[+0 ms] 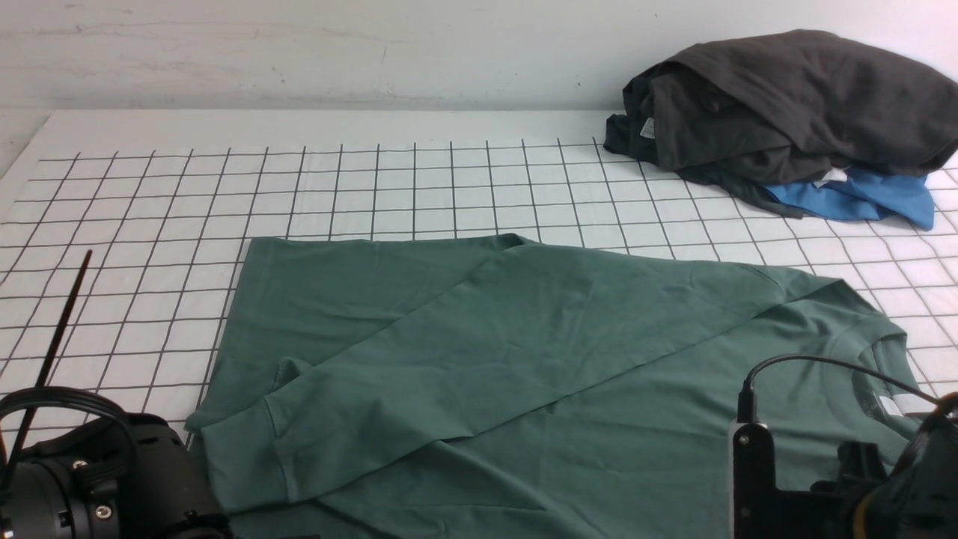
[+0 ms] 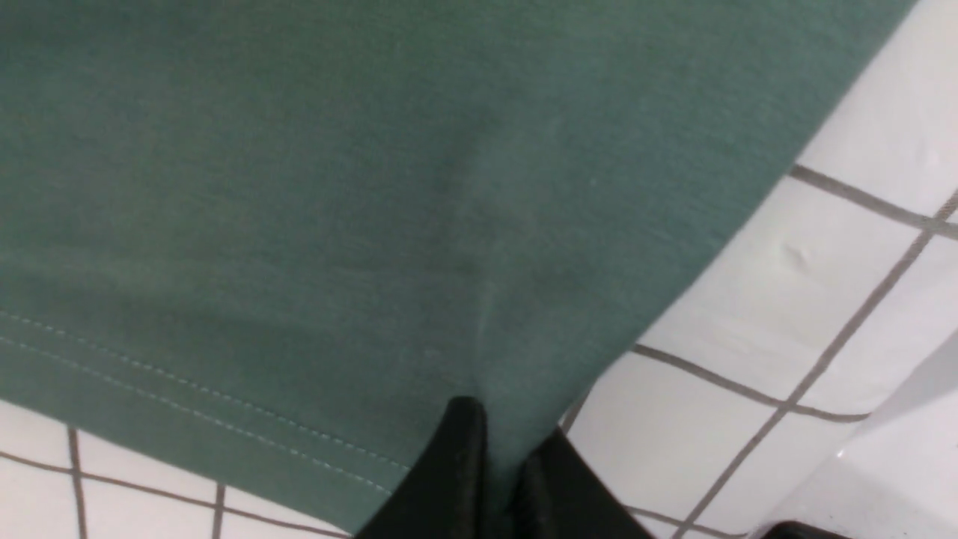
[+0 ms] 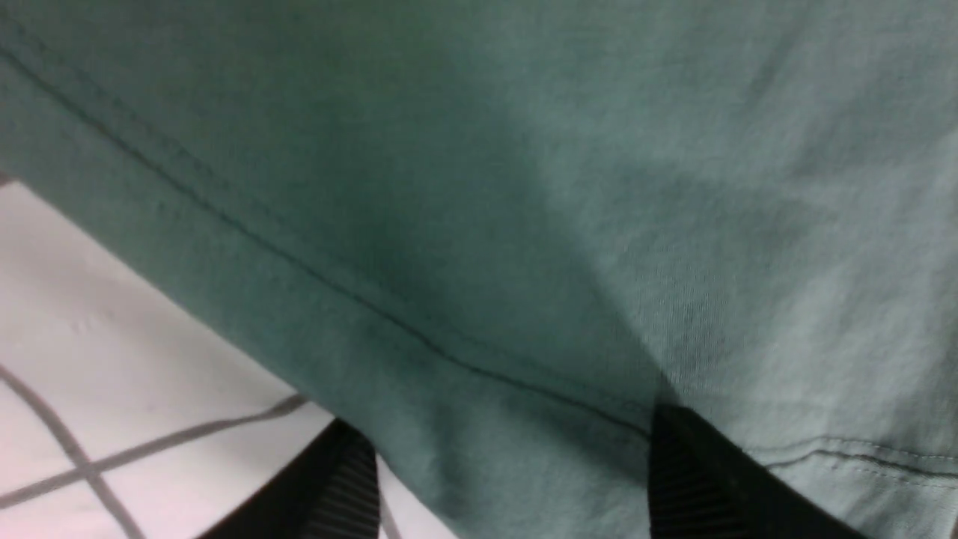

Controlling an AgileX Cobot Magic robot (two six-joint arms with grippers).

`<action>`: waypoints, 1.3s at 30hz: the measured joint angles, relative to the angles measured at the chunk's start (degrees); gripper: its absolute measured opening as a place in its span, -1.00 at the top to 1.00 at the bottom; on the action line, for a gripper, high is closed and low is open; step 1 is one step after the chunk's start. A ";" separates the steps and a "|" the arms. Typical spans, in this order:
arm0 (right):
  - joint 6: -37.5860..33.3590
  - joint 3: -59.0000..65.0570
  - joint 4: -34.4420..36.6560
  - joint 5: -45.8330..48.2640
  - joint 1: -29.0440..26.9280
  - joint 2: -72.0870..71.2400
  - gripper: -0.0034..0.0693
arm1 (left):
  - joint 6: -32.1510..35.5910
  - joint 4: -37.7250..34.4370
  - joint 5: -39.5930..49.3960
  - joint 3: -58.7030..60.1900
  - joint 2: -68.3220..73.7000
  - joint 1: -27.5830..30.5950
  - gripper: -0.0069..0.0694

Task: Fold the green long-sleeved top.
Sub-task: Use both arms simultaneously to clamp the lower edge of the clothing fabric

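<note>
Pinching green top (image 2: 359, 187) hem (left end effector (image 2: 505, 438)).

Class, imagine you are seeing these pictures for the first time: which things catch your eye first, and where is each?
The green top dominates, spread over the near half of the gridded table with one sleeve folded slantwise across it. At the far right, a grey heap of clothing lies on a blue garment. The left gripper pinches the top near its hem.

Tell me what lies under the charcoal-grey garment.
A bright blue garment sticks out from beneath the charcoal-grey garment, on the gridded table. How far the blue one reaches underneath, and anything else there, is covered.
</note>
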 joint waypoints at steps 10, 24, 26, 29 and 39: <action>0.74 0.86 -0.32 -1.93 0.00 -2.66 0.44 | 0.00 -0.06 -0.05 0.00 0.00 0.00 0.81; -0.74 0.70 -0.08 -0.84 0.00 -4.22 0.84 | 0.06 -0.06 -1.51 0.00 0.00 0.00 0.81; -1.45 -0.41 -0.08 0.70 0.00 -4.52 0.87 | 0.06 0.10 -1.30 -0.49 0.00 0.42 0.81; -2.30 -4.57 0.21 3.80 -0.42 -4.67 0.87 | 0.11 0.23 0.07 -3.25 0.00 3.70 0.81; -17.95 -25.49 14.82 12.64 -13.75 0.41 0.87 | 8.11 0.36 1.98 -23.98 1.76 21.08 0.78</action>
